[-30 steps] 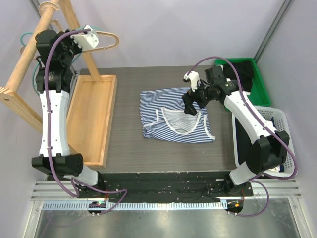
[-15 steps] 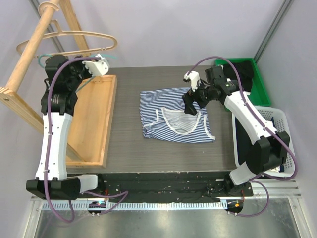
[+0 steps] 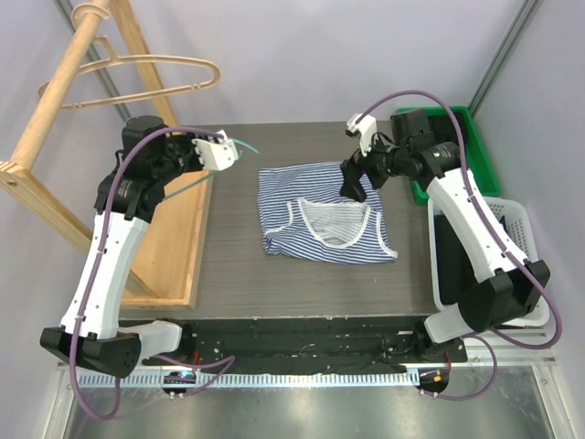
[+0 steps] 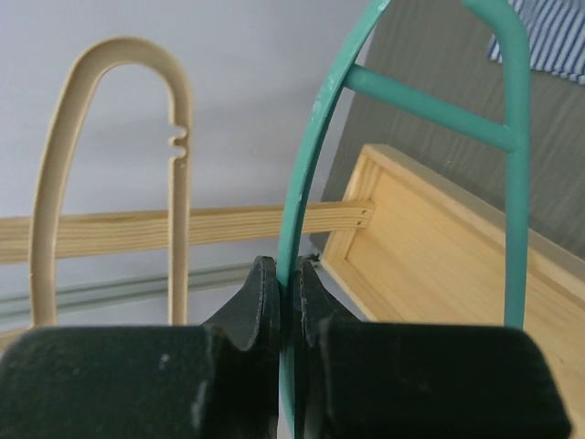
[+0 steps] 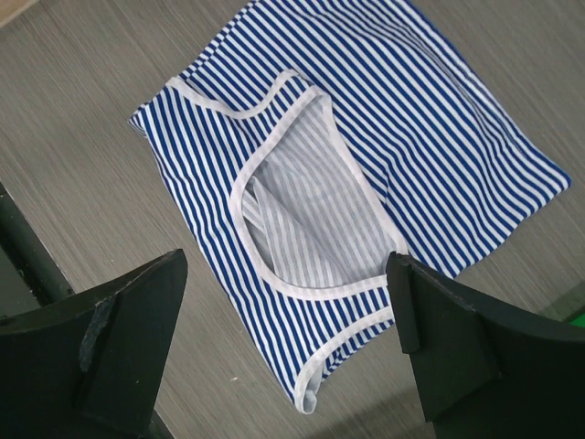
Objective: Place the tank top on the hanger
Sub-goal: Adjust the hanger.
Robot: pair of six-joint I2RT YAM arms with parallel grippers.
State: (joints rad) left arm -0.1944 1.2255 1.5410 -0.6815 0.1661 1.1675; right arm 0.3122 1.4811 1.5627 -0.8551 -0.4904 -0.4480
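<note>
At far left, the hanger (image 4: 315,128) is clamped by the left gripper (image 4: 288,276); the right gripper (image 5: 285,279) (jaws spread wide) is held above the tank top (image 5: 439,101).

Tan hanger (image 4: 179,238) on wooden rack (image 3: 55,96); wooden tray (image 3: 169,233) beneath; green bin (image 3: 483,160), perhaps dark cloth (image 3: 457,126) inside; white basket (image 3: 514,219) adjacent.

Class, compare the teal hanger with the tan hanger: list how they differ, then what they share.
Colour: the teal hanger is green; the tan hanger is beige. State: the left gripper clamps the teal hanger; no gripper holds the tan hanger. Place: the teal hanger is over the wooden tray, the tan hanger by the wooden rack. Both are thin and curved.
</note>
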